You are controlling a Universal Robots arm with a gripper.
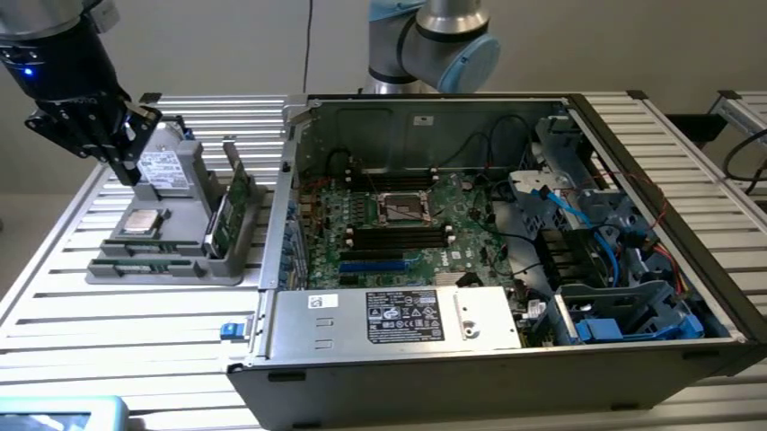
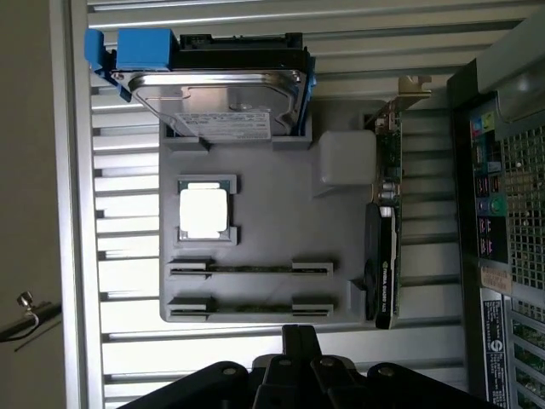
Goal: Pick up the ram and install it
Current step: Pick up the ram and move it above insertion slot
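Gripper (image 1: 125, 169) | I see it above the gray tray (image 2: 281, 217), at the exterior view's left | grip state: shut, holding nothing | ram (image 2: 251, 267) | 2 sticks on edge in tray slots, near processor (image 2: 204, 213) | computer case (image 1: 359, 121) open beside tray

Slatted metal table (image 1: 132, 314), plain pale wall (image 1: 228, 45) behind; soft even light

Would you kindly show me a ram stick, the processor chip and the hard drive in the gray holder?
ram stick (image 2: 251, 267), wrist view, exposed long edge at mid-length.
processor chip (image 2: 204, 211), wrist view, middle of its silver lid.
hard drive (image 2: 213, 89), wrist view, its metal face.
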